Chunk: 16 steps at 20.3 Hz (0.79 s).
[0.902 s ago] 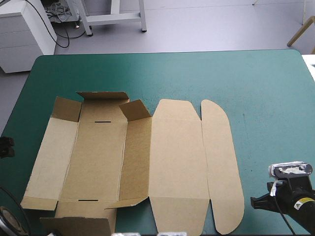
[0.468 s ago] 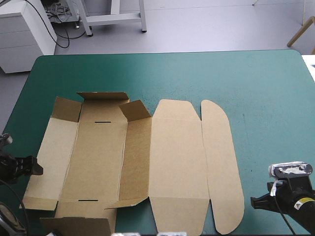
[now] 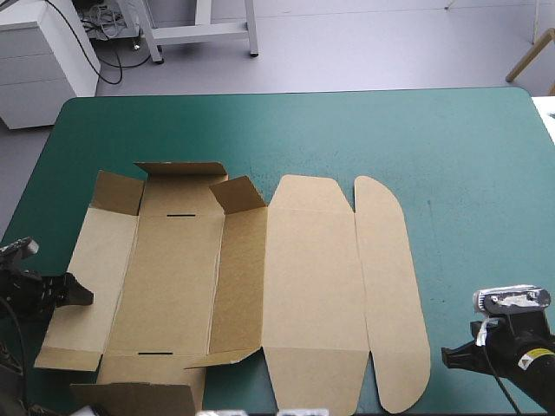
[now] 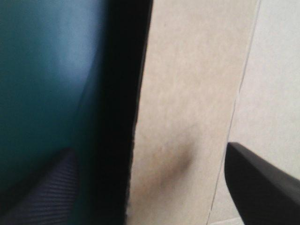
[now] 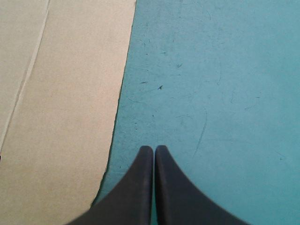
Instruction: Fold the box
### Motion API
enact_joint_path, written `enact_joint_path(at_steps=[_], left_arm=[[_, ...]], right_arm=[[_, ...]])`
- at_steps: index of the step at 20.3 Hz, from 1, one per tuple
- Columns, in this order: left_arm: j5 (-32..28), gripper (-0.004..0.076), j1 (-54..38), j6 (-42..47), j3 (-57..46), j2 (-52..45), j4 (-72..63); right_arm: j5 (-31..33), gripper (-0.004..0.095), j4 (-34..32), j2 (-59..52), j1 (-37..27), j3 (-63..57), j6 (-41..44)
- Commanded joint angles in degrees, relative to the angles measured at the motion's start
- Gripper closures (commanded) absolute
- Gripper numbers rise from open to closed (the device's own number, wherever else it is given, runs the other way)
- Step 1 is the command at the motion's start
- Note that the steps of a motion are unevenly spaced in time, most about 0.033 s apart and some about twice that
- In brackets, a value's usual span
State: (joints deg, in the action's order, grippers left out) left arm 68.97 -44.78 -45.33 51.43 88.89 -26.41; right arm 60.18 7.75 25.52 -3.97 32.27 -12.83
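Left gripper nearer, wide astride blurred box edge; right gripper tight together.

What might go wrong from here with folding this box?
1. The left gripper is open, with the left edge of the box between its fingers; closing may slide the loose sheet rather than lift the panel.
2. The right gripper is shut over bare teal-green cover, beside the box, so nothing pins the sheet.

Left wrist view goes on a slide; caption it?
Left gripper, jaws open to either side of the brown box's edge, above the teal-green cover.
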Motion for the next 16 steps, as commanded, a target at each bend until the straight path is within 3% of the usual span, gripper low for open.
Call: enact_joint_path(at_steps=[1, 5, 16], left_arm=[[5.63, 0.0123, -0.11, -1.94, -0.74, -0.64, -3.95], [5.63, 0.0123, -0.01, -5.63, -4.28, -0.10, -8.09], [5.63, 0.0128, 8.83, -5.21, -4.64, -0.10, -8.53]], right_arm=[[-2.78, 0.0912, 0.35, 0.47, -0.43, 1.48, -0.30], [-2.78, 0.0912, 0.46, 0.47, -0.43, 1.48, -0.20], [-2.78, 0.0912, 0.36, 0.47, -0.43, 1.48, -0.68]])
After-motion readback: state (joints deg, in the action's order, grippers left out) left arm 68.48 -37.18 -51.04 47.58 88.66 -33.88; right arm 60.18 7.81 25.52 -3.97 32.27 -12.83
